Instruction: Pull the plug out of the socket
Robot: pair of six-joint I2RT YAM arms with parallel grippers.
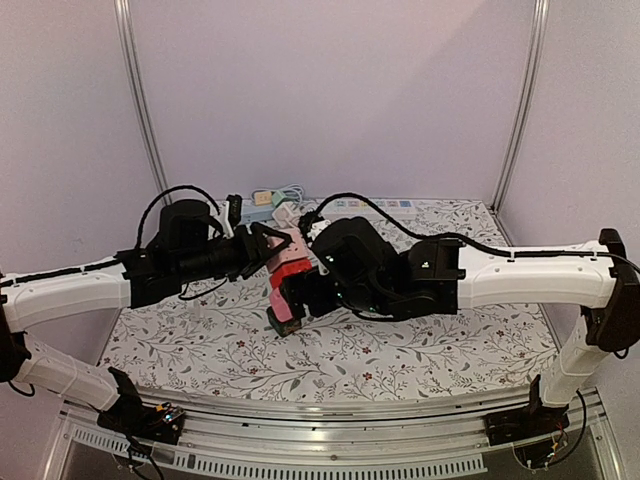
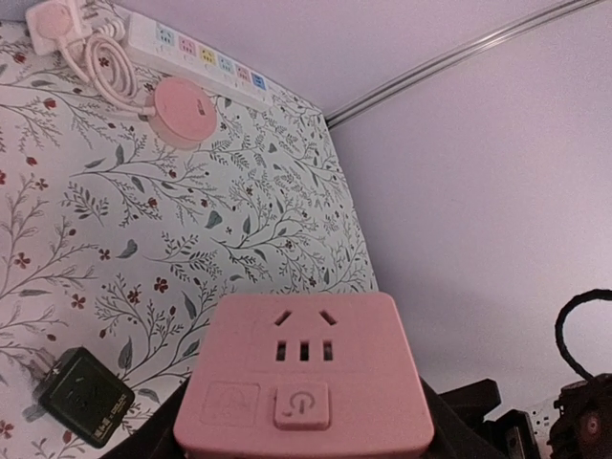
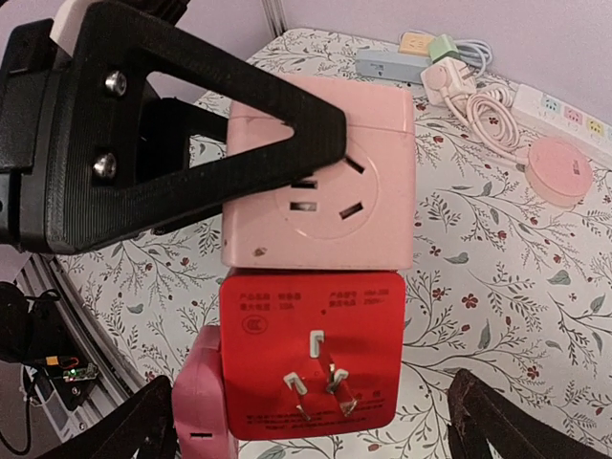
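1 pink socket (image 3: 373, 163) sits clamped in the left claw (image 2: 306, 411), red adapter (image 3: 306, 354) beneath.

White power strip (image 2: 206, 59) near pink disc (image 2: 185, 110)

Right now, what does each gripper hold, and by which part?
The left gripper clamps the pink socket cube across two opposite faces, one finger over a socket face. The right gripper holds nothing, jaws wide open.

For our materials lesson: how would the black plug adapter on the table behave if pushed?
The black plug adapter is boxy and lies flat, so it would probably slide, not roll. Its prongs, jutting from one end, might snag the floral tablecloth.
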